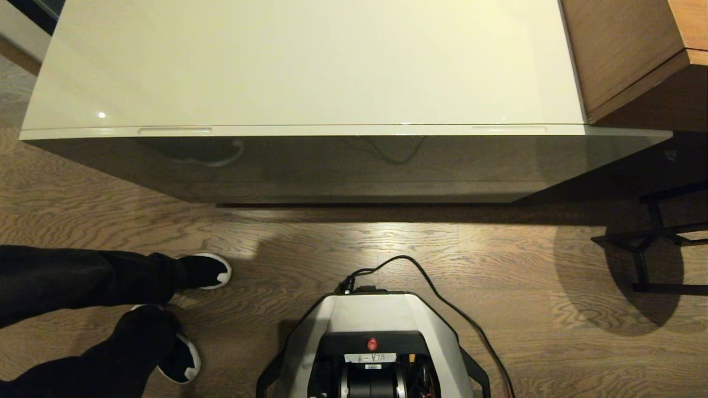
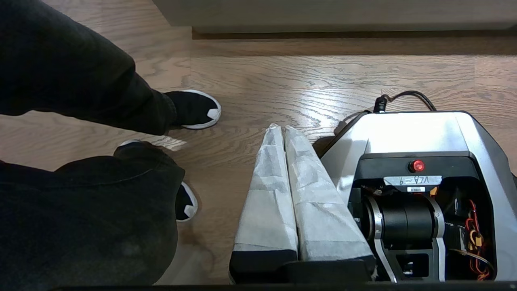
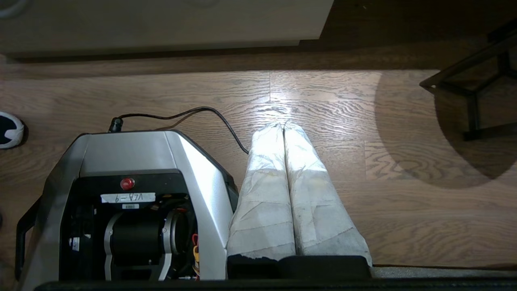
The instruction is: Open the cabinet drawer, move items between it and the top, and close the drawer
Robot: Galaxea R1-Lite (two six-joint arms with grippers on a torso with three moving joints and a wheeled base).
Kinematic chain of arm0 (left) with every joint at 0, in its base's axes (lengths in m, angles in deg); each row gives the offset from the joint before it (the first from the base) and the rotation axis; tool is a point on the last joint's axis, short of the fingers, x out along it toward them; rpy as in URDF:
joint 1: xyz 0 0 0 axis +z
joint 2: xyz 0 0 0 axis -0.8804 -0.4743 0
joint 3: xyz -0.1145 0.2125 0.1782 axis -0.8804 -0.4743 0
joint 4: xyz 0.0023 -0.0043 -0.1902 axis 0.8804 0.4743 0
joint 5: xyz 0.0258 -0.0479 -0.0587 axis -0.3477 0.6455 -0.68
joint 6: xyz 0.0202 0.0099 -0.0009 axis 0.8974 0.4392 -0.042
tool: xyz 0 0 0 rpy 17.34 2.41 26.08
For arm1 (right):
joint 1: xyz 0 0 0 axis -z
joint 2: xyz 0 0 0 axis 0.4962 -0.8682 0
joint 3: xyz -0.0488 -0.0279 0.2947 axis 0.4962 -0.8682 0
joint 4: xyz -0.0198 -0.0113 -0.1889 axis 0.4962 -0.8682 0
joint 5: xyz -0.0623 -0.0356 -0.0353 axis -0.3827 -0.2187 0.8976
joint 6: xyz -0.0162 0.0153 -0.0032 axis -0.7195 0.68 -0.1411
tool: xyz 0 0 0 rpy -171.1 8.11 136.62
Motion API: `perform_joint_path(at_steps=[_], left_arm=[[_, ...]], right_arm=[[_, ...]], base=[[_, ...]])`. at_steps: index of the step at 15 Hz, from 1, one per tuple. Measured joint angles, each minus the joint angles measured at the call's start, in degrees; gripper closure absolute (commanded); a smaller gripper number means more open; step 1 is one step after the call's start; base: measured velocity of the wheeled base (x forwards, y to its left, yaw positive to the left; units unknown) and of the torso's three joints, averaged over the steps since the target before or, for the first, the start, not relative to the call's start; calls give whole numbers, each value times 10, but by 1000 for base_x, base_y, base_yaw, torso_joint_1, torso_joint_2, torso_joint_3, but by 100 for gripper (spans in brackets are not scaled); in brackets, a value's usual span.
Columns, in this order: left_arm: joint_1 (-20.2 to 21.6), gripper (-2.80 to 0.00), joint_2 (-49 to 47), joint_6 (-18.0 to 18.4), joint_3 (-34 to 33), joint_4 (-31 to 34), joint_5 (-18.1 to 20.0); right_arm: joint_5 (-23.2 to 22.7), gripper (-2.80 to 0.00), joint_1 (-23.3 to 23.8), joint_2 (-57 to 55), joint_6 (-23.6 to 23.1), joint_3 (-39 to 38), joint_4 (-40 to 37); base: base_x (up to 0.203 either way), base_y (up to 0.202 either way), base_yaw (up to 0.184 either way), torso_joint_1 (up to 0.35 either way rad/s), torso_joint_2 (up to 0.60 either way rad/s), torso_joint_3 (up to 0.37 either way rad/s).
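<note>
Head view: the drawer [image 1: 343, 131] sits flush under the bare top [image 1: 310, 61], unopened; no items visible. Left wrist view: left claw [image 2: 284, 128] pressed closed, empty, parked over the floor [image 2: 282, 76]. Right wrist view: right claw [image 3: 283, 126] likewise, awaiting the first pull.

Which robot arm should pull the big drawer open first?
Hard to say: left gripper and right gripper both hang shut beside the robot's base, equally far from the closed cabinet drawer. I lean right, because a person's legs stand on the left.
</note>
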Motion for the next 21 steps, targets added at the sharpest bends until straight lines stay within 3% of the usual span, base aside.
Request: perform_joint_path(at_steps=[21], left_arm=[[-1, 0, 0, 0, 0, 0, 0]], right_arm=[[0, 0, 0, 0, 0, 0, 0]], base=[[0, 0, 0, 0, 0, 0]])
